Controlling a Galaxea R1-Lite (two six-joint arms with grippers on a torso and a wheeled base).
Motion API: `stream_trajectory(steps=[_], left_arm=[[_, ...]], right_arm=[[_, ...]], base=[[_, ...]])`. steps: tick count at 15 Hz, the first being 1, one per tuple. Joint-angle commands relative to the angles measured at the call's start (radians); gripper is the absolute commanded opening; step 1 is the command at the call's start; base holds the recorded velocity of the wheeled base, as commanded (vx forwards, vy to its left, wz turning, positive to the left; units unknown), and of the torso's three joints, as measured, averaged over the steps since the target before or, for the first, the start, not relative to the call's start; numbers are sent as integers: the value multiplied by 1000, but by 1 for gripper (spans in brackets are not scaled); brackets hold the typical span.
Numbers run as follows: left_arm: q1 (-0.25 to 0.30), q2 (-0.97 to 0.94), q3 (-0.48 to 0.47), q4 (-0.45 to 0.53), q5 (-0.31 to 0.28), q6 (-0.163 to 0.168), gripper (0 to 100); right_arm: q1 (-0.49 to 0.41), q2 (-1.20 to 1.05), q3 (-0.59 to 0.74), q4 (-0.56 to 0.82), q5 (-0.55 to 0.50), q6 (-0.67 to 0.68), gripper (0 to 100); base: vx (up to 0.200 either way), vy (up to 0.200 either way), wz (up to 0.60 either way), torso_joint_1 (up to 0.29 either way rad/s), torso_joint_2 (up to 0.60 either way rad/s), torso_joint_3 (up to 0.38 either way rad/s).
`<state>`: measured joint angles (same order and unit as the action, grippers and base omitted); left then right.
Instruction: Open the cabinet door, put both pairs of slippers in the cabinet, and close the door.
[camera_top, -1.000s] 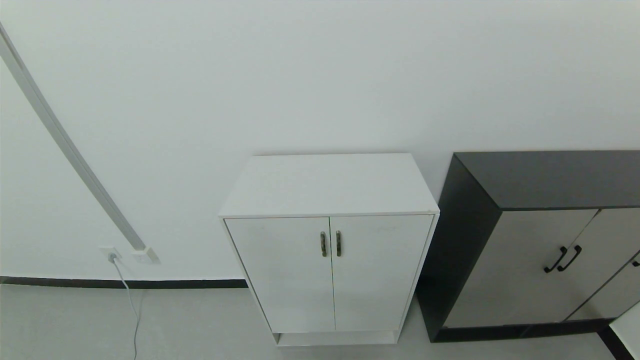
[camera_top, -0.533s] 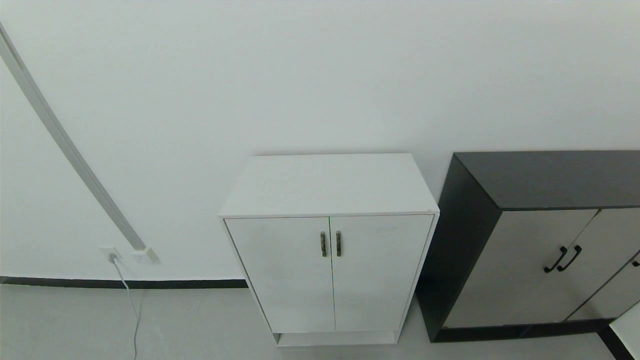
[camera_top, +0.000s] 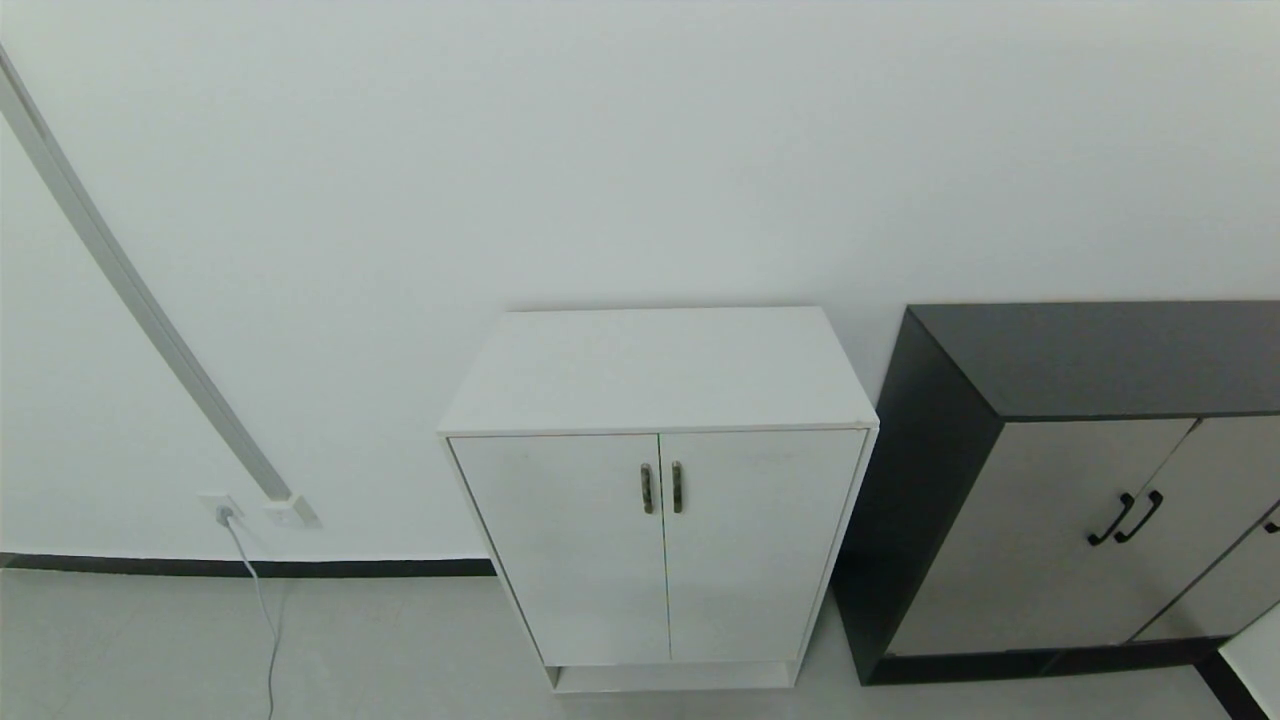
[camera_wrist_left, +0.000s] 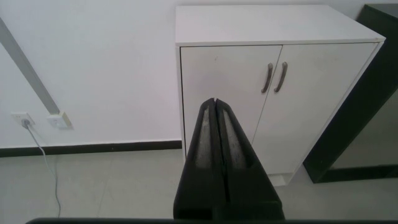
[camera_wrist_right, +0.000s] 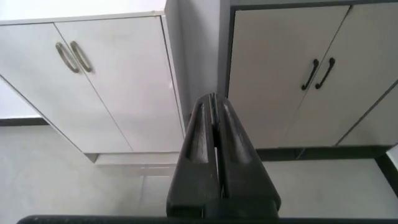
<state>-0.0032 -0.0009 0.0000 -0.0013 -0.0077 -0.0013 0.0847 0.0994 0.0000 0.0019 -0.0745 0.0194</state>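
Observation:
A white two-door cabinet (camera_top: 660, 540) stands against the wall with both doors closed. Two short metal handles (camera_top: 661, 488) sit side by side at the middle seam. In the left wrist view my left gripper (camera_wrist_left: 214, 102) is shut with nothing in it, held well back from the cabinet (camera_wrist_left: 273, 93) and its handles (camera_wrist_left: 274, 77). In the right wrist view my right gripper (camera_wrist_right: 213, 98) is likewise shut and empty, pointing at the gap between the white cabinet (camera_wrist_right: 99, 81) and the dark one.
A black cabinet (camera_top: 1060, 480) with grey doors and black handles (camera_top: 1125, 518) stands close to the right of the white one. A wall socket (camera_top: 222, 510) with a cable hanging to the grey floor is at the left. A slanted cable duct (camera_top: 130, 290) runs up the wall.

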Motion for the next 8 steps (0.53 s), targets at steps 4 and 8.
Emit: stream_trajectory(steps=[4, 8], left_arm=[[0, 1, 0, 0, 0, 0, 0], [0, 1, 0, 0, 0, 0, 0]], right_arm=[[-138, -17, 0, 0, 5, -15, 0], [-60, -61, 0, -3, 42, 37, 0]], base=[[0, 0, 0, 0, 0, 0], [0, 0, 0, 0, 0, 0]])
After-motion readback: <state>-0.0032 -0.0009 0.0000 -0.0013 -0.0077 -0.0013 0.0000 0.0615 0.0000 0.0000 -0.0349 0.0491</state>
